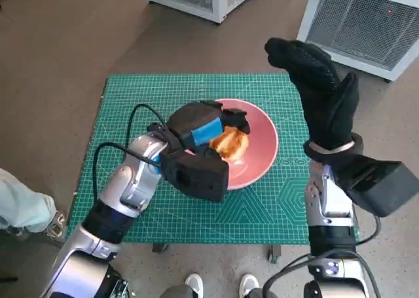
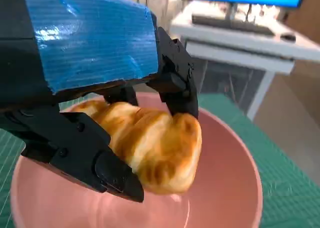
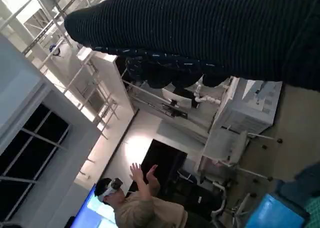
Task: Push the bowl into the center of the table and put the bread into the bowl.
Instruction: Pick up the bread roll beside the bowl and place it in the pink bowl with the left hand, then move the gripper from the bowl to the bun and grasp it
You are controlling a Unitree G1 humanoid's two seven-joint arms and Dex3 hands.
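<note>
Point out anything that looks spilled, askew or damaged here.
Nothing stands out. The pink bowl sits upright on the green mat, and the left hand holds the bread intact over it. The right hand is raised, holding nothing.

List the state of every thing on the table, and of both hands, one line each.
bread: held by the left hand, over the bowl's hollow.
bowl: upright on the green mat, near its middle.
left hand: grips the bread over the bowl.
right hand: raised off the table, holding nothing.
</note>
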